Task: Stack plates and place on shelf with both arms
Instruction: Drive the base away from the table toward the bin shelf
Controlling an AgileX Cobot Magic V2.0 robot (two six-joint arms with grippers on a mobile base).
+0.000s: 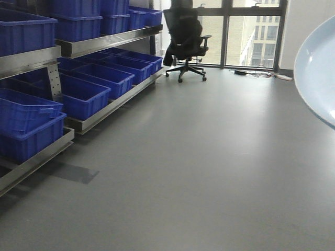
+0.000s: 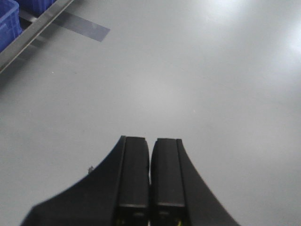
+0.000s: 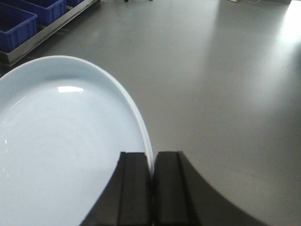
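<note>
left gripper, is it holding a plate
No, the left wrist view shows the left gripper with its fingers shut against each other, nothing between them, and only grey floor beyond.

Left gripper [image 2: 150, 141]: two black fingers [image 2: 134, 174] pressed flat together w/ only a hairline slit btwn them, nothing held. Fingers run straight and parallel, pointing fwd and angled down.

Right gripper [image 3: 153, 155]: fingers [image 3: 135, 188] pinched onto the rim of a plate [image 3: 61, 155]. The rim's edge drops into the thin gap btwn the two fingers, and the plate spreads out to the gripper's left. Same straight, parallel finger pose as the left. The arms themselves are out of frame in all views.
</note>
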